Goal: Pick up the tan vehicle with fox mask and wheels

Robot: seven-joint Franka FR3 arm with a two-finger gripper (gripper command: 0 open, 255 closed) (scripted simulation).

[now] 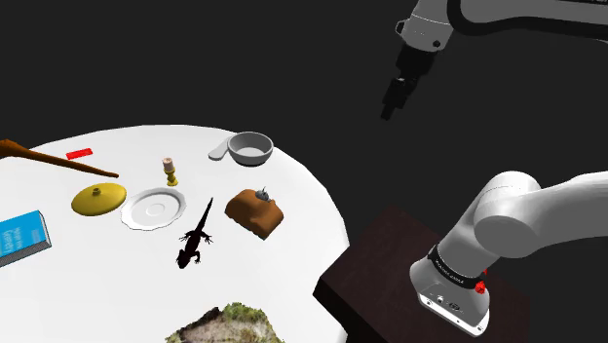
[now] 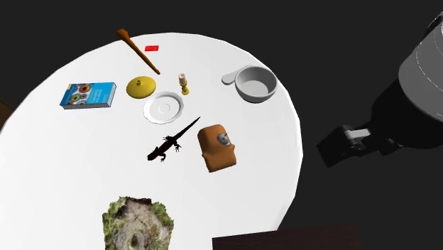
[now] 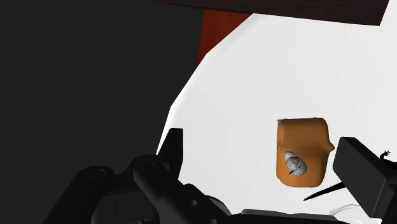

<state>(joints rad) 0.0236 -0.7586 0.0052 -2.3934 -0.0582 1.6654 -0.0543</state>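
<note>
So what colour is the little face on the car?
Grey-white mask on an orange-brown car; clearest in the wrist view.

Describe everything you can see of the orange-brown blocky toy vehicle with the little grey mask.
The orange-brown blocky toy vehicle has a rounded, loaf-like body with a small grey mask set on top near one end. Its wheels are not clear enough to make out. It rests flat on the white round table, towards the edge, beside the black lizard figure but apart from it. The all-black gripper hangs well clear of it, jaws open, so nothing holds it.
</note>
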